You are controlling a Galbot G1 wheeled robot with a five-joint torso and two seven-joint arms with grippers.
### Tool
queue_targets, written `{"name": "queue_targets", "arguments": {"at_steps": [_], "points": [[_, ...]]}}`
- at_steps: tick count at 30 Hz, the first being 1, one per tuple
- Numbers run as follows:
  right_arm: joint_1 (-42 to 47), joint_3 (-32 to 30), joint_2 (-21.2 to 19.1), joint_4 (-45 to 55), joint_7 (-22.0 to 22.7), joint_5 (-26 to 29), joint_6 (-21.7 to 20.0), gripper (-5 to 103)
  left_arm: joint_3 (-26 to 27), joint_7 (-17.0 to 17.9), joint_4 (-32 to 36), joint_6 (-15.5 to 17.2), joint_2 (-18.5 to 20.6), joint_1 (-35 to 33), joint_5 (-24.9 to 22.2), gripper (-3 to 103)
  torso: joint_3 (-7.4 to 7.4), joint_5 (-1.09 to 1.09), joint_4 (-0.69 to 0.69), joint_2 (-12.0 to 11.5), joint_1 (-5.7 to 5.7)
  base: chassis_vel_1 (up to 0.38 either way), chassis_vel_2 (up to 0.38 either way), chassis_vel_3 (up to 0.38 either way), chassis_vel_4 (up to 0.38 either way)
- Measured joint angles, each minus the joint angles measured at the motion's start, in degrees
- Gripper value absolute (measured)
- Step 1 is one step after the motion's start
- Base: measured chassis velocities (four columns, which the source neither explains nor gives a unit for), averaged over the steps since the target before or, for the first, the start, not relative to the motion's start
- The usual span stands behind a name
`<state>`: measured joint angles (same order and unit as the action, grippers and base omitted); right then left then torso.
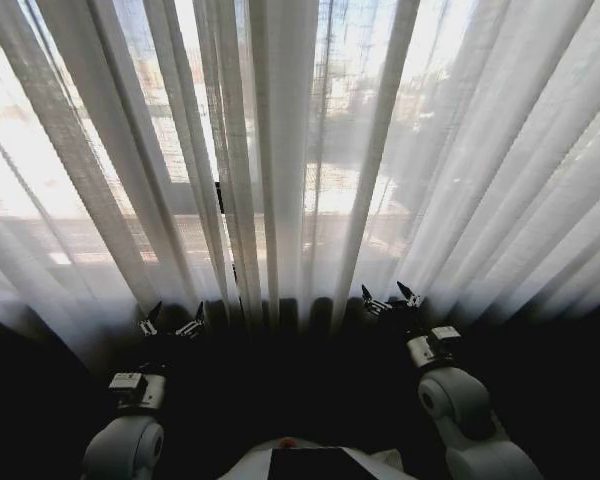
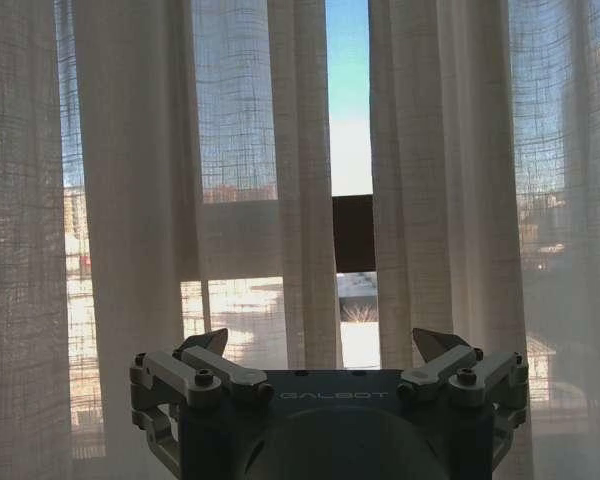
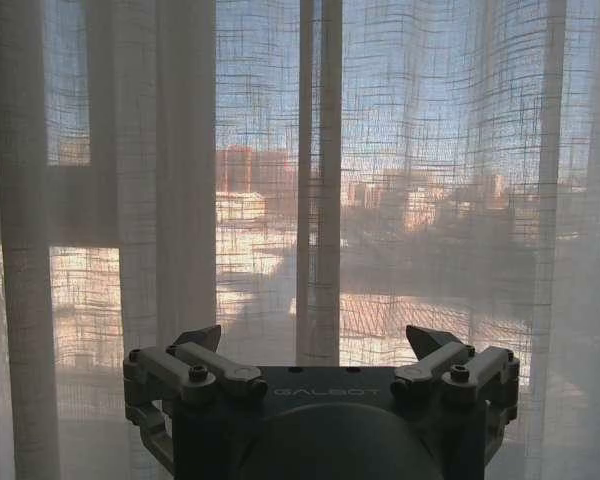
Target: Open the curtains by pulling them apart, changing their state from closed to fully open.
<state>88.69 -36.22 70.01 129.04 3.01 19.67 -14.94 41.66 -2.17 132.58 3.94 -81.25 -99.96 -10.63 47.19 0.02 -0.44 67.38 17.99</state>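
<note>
Both grippers spread open, empty: left gripper, right gripper, just short of curtains. Hanging closed across window, thin slit at centre. Sheer, light, limp; likely best pinched on inner pleat edges.

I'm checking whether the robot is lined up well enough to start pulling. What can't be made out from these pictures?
- Head view: curtain tops and rail, cut off by the upper edge; hems lost in shadow.
- Head view: whether the open left gripper or open right gripper touches fabric; too small and dark.
- Right wrist view: outdoor scene, blurred by the weave.
</note>
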Motion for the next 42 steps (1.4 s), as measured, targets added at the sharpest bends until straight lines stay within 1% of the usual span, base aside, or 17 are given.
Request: {"name": "queue_targets", "arguments": {"at_steps": [4,7,8,10,13,24,28,34,39,42], "points": [[0.0,0.4,0.1,0.2,0.0,-0.2,0.0,100,0.0,0.0,-0.1,-0.3,0.0,-0.1,0.0,100,0.03,0.01,-0.01,0.0,0.11,-0.245,0.211,0.255,-0.187],[0.0,0.7,0.2,0.2,0.1,-0.6,0.2,100,0.0,0.0,-0.1,-0.4,0.0,-0.1,0.0,100,0.03,-0.02,0.00,0.0,0.11,-0.122,0.059,0.047,-0.069],[0.0,0.8,0.3,0.2,0.0,-1.2,0.2,100,0.0,0.0,-0.1,-0.4,0.0,-0.2,0.0,100,0.02,-0.02,0.03,0.0,0.07,0.000,0.000,0.000,0.000],[0.1,0.8,0.3,0.1,-0.3,-2.0,0.2,100,0.0,0.0,-0.2,-0.4,0.0,-0.2,-0.1,100,0.00,-0.02,0.03,0.0,0.01,0.000,0.000,0.000,0.000],[0.4,1.2,0.5,0.0,-0.6,-4.5,0.2,100,-0.1,0.0,-0.7,-1.1,0.0,-0.2,-0.1,100,-0.04,0.00,-0.01,0.1,-0.09,0.051,-0.045,-0.041,0.023],[0.4,1.6,0.8,-0.2,-0.3,-5.0,0.3,100,-0.1,0.0,-1.0,-1.5,0.0,-0.3,0.0,100,0.01,0.00,0.01,0.0,0.03,0.031,0.000,-0.030,-0.015],[0.3,1.6,0.8,-0.3,-0.2,-5.0,0.3,100,-0.1,0.0,-1.0,-1.6,0.0,-0.3,0.0,100,0.00,0.00,-0.01,0.0,0.02,0.104,0.129,-0.115,-0.172],[0.2,1.7,0.7,-0.4,-0.2,-4.9,0.3,100,-0.2,0.0,-1.0,-1.6,-0.1,-0.3,0.0,100,0.00,-0.02,0.02,0.0,0.01,0.222,0.194,-0.186,-0.191],[0.1,1.9,0.7,-0.6,-0.2,-4.9,0.4,100,-0.2,0.0,-1.0,-1.6,-0.2,-0.3,0.0,100,-0.01,0.00,-0.01,0.0,0.00,0.279,0.254,-0.285,-0.279],[0.0,2.1,0.7,-0.7,-0.2,-4.9,0.4,100,-0.2,0.0,-1.0,-1.6,-0.2,-0.3,0.0,100,0.00,-0.03,0.01,0.0,0.00,0.256,0.252,-0.264,-0.246]]}}
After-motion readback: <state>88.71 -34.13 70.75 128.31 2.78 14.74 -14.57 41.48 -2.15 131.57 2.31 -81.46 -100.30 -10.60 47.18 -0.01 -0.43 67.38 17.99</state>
